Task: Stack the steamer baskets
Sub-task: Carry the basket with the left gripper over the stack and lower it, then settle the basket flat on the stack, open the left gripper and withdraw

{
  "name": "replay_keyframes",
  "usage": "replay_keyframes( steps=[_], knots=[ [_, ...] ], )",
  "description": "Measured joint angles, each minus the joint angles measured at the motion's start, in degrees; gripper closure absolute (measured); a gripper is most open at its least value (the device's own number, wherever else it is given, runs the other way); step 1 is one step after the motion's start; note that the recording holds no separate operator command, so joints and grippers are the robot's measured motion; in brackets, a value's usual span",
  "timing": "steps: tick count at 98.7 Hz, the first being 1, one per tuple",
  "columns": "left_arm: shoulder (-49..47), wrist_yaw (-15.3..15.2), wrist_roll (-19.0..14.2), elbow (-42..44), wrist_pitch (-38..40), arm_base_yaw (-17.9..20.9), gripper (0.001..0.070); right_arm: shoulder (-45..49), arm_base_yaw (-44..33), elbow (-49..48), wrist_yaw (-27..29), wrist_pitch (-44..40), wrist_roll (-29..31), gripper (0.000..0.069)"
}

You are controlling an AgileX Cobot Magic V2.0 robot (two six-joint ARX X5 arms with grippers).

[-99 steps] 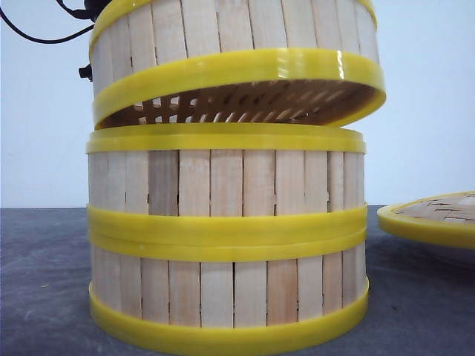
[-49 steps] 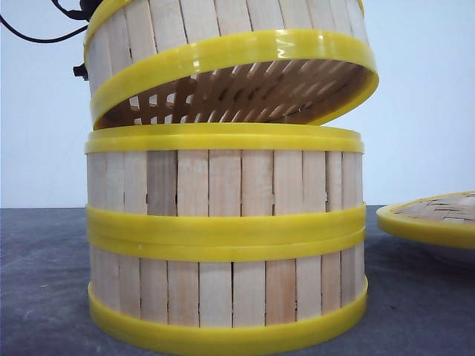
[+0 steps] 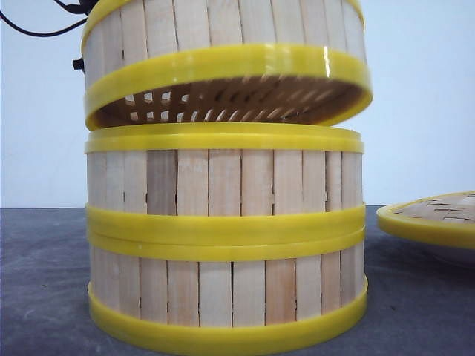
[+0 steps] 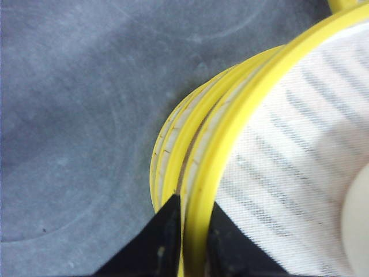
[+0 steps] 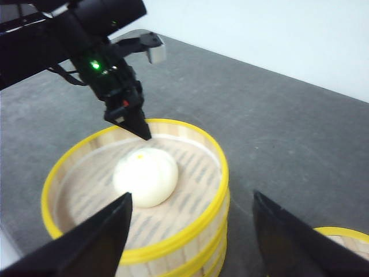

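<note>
Slats of pale wood, set upright between thick yellow plastic rims, form the walls of all three steamer baskets. Two of them, the lower basket (image 3: 226, 300) and the middle basket (image 3: 225, 182), sit stacked on the dark grey desk (image 3: 44, 282) and fill the centre of the front view. The top basket (image 3: 223, 44) hangs just above them in the upper part of the frame, its woven floor visible from below, its lower rim tilted with the left side close to the stack's top rim and the right side raised. A white bun (image 5: 145, 176) lies inside it.

The left gripper (image 4: 193, 231) is clamped on the top basket's rim, one black finger outside the wall and one inside. The right gripper (image 5: 190, 231) stands with its fingers wide apart, holding nothing, above the basket. A woven lid (image 3: 434, 219) lies at the right edge of the front view.

Compared with half a second ago, the top basket is lower and less steeply tilted, the gap at its right side narrower.
</note>
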Motion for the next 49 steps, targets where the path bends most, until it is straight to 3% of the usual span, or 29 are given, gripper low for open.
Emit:
replay_keyframes(
  steps=[22, 49],
  knots=[
    [-0.26, -2.03, 0.61, 0.07, 0.04, 0.70, 0.0678, 0.00, 0.00, 0.00, 0.22, 0.00, -0.02, 0.0289],
    [-0.26, -0.96, 0.63, 0.07, 0.50, 0.63, 0.0678, 0.00, 0.00, 0.00, 0.22, 0.02, -0.02, 0.0289]
  ],
)
